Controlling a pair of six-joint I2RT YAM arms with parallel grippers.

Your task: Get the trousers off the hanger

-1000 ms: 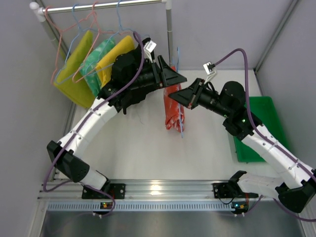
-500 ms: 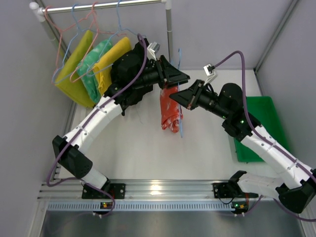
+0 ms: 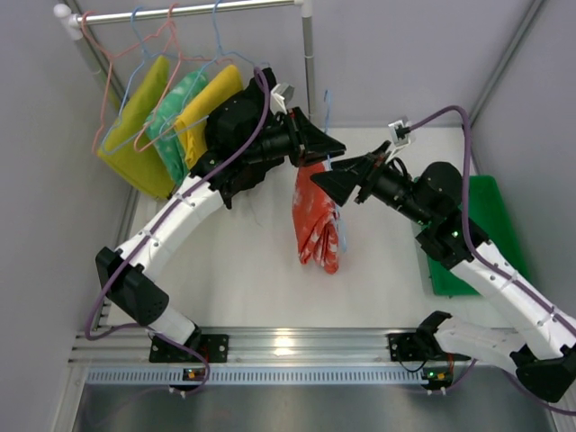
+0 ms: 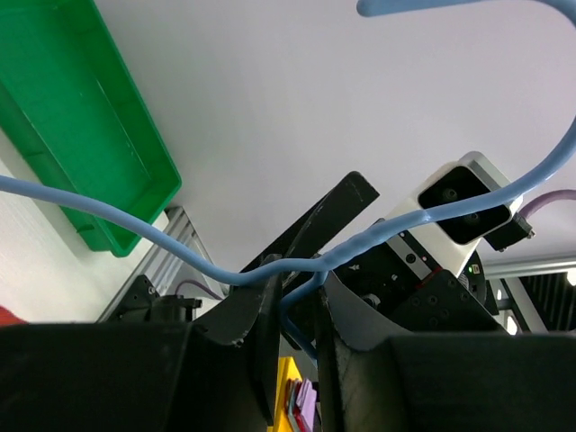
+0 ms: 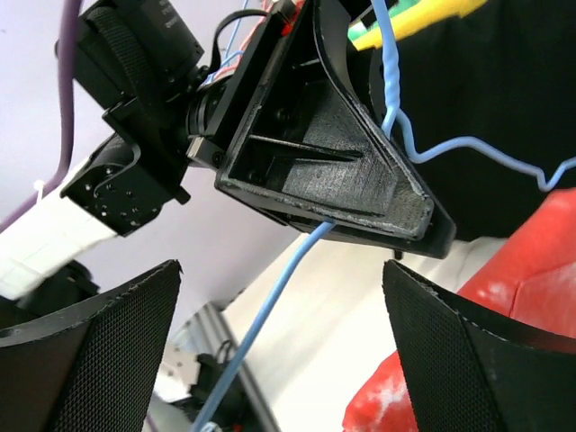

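Note:
The red-orange trousers with small white marks hang from a light blue wire hanger over the middle of the table. In the right wrist view the trousers show at the lower right. My left gripper is above them, and in the left wrist view this left gripper is shut on the hanger's blue wire. My right gripper is just right of the trousers' top. Its jaws stand wide open, with only the hanger wire running between the fingers.
A rail at the back left carries hangers with yellow pairs and a green patterned pair. Its upright post stands just behind the grippers. A green bin sits at the right edge and shows again as the bin in the left wrist view.
My right gripper has opened and drawn back to the right. My left gripper has closed on the hanger wire. The red-orange trousers now hang longer and lower.

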